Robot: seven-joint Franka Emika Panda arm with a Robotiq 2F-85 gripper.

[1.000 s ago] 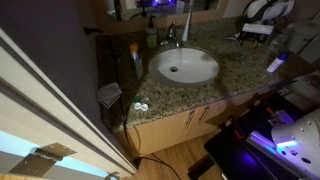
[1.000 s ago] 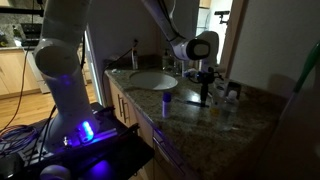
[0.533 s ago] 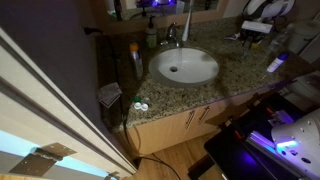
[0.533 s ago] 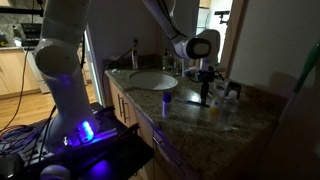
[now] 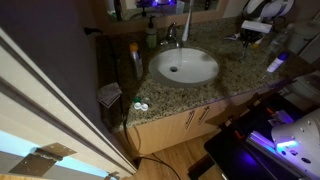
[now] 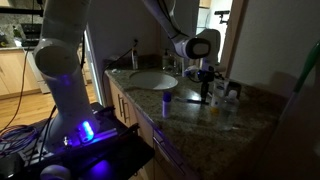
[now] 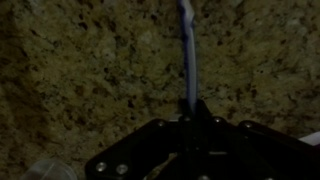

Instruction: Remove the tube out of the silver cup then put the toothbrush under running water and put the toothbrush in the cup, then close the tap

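Note:
In the wrist view a thin pale-blue toothbrush runs from the top of the frame down over the speckled granite. It ends between the dark fingers of my gripper, which are shut on its handle. In both exterior views my gripper hangs low over the counter, to the side of the white basin. A small silver cup, tinted blue by the light, stands near the counter's front edge. The chrome tap sits behind the basin. I cannot make out the tube.
A tall silver bottle with an orange cap and a green soap bottle with a black pump top stand beside the basin. A small two-lidded case lies near the counter's front edge. Several small items sit on the counter past the gripper. A wall panel borders the counter.

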